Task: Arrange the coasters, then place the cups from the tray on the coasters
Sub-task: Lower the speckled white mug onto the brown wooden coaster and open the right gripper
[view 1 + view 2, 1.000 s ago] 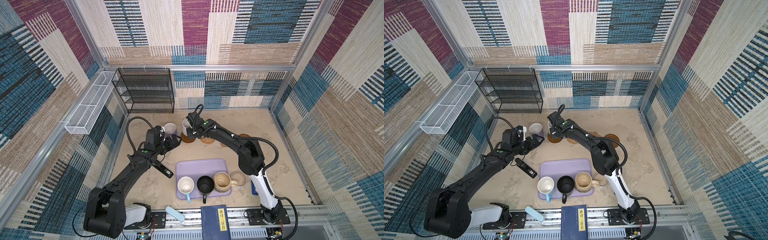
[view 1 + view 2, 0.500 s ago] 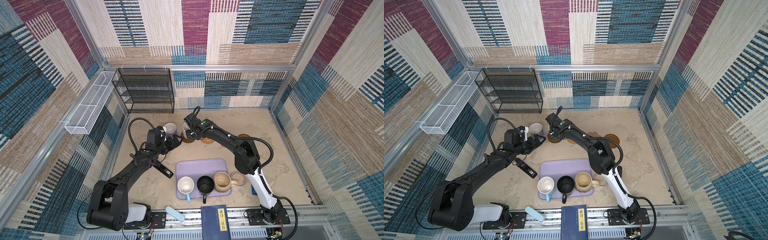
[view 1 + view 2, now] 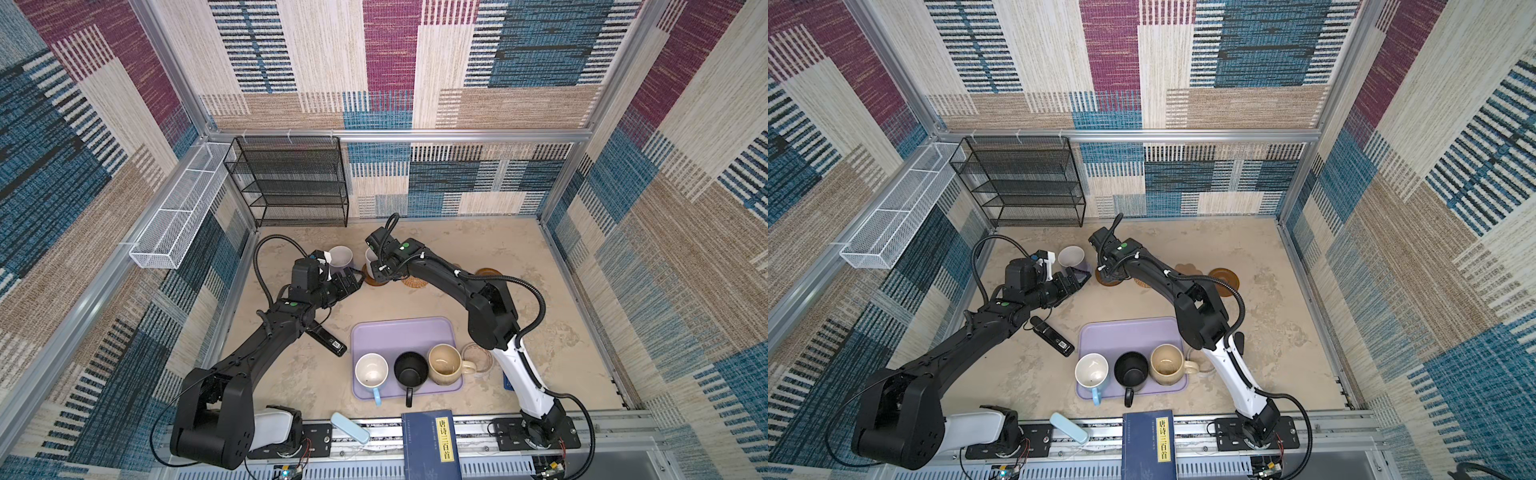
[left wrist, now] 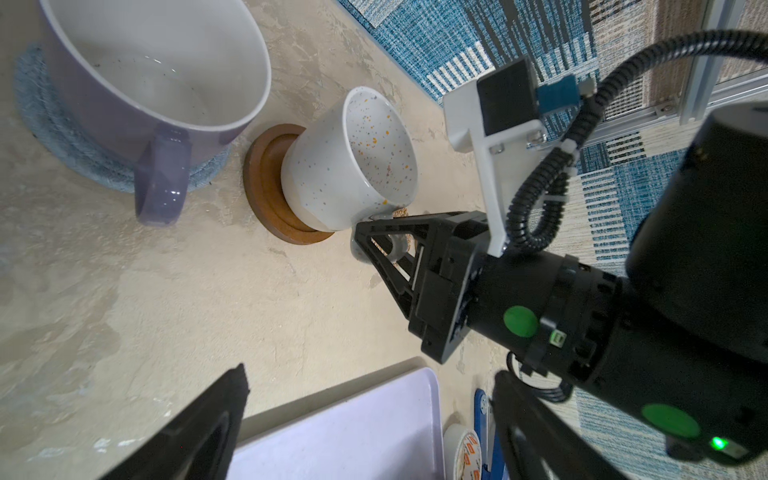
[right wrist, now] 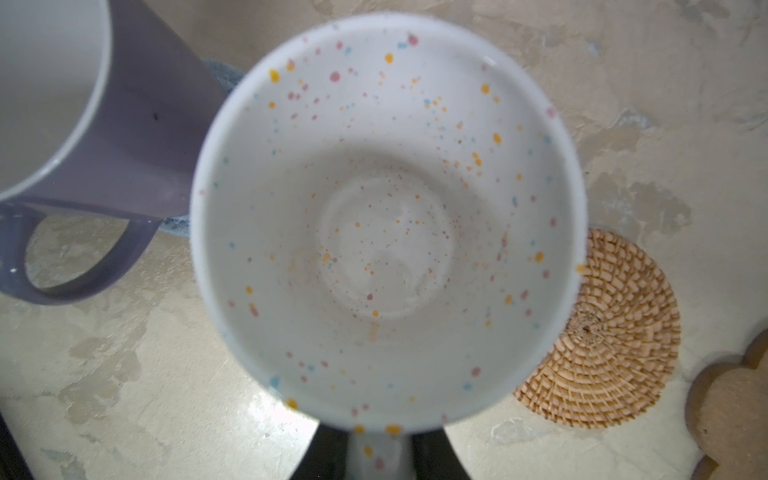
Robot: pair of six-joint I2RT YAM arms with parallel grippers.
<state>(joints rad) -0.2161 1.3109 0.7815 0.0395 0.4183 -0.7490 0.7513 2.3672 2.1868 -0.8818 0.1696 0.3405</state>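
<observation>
Beige mottled counter (image 3: 478,249). Directly on it:
- Grey-blue crochet coaster (image 4: 62,137), just beyond the left claw (image 3: 353,283).
- Brown wood disc (image 4: 266,195), just beside the right claw (image 3: 377,272) (the one w/ the speckled mug (image 4: 349,162) on top).
- Rattan round (image 5: 615,345), cork paw (image 3: 1187,269) and 2nd wood disc (image 3: 1224,279), in a row off to that claw's right.
- Lilac tray (image 3: 399,332), black handheld device (image 3: 328,338) and clear-rimmed dish (image 3: 478,357), all nearer the arm bases than either claw.
- Wire rack (image 3: 291,183), at the back.

speckled mug (image 5: 386,216) blurred; paw coaster (image 5: 733,415) cropped
</observation>
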